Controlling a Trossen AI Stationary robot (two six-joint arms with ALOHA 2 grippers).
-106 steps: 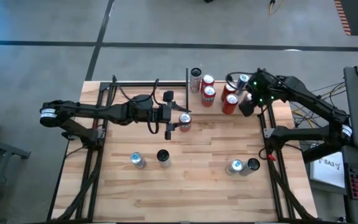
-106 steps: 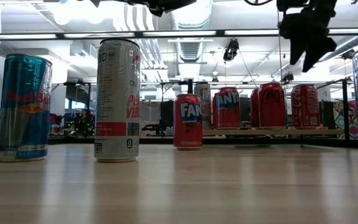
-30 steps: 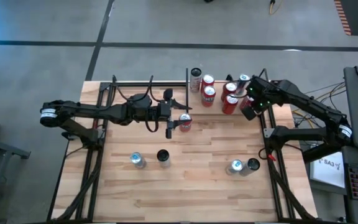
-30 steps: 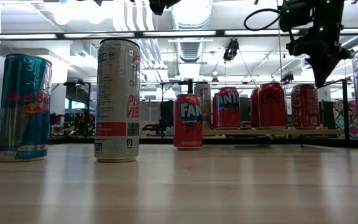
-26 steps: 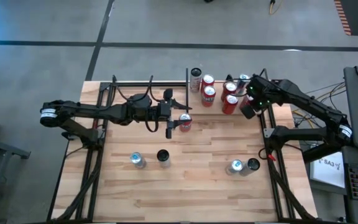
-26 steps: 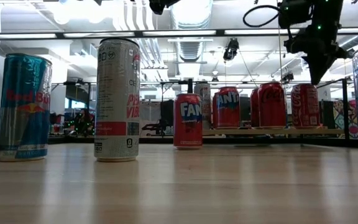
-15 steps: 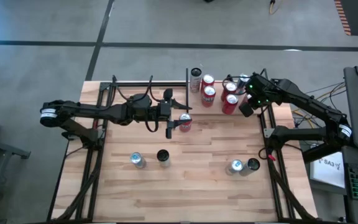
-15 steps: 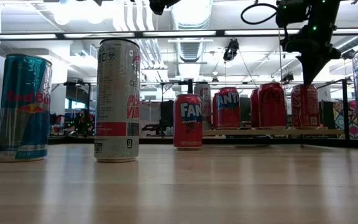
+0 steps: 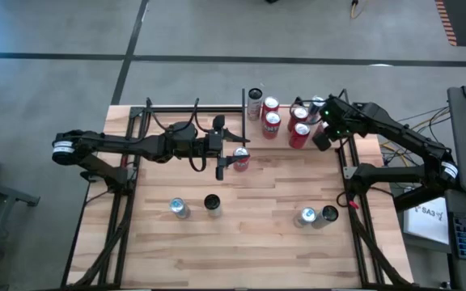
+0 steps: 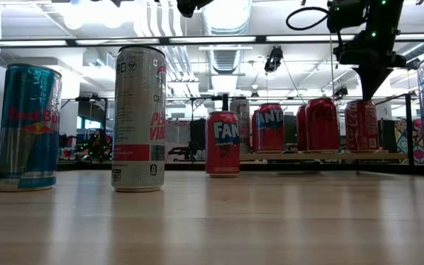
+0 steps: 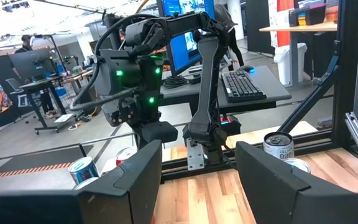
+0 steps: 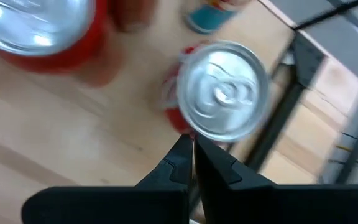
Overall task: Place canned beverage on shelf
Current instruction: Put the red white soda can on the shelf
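Observation:
A red Fanta can (image 9: 239, 158) (image 10: 222, 143) stands upright on the tabletop. My left gripper (image 9: 230, 158) (image 11: 199, 152) hovers level high above it, open, with nothing between its fingers. The shelf (image 10: 285, 156) (image 9: 285, 113) at the far right carries several cans on their bases. My right gripper (image 10: 365, 93) (image 12: 192, 144) is shut and points steeply down over the rightmost red can (image 10: 361, 126) (image 12: 222, 99) on the shelf. My right gripper's shut fingertips (image 12: 185, 152) stand from above at the rim of the red can's silver top (image 12: 194, 127). Whether they touch it, I cannot tell. The can stands upright on the shelf.
On the near half of the table stand a Red Bull can (image 10: 28, 126), a tall white can (image 10: 139, 118), and two more cans (image 9: 307, 216) (image 9: 328, 213) at the near right. A black upright post (image 9: 243, 101) marks the shelf's left end.
My right gripper has tipped further down. Its fingertips have closed and come down lower near the rightmost red can.

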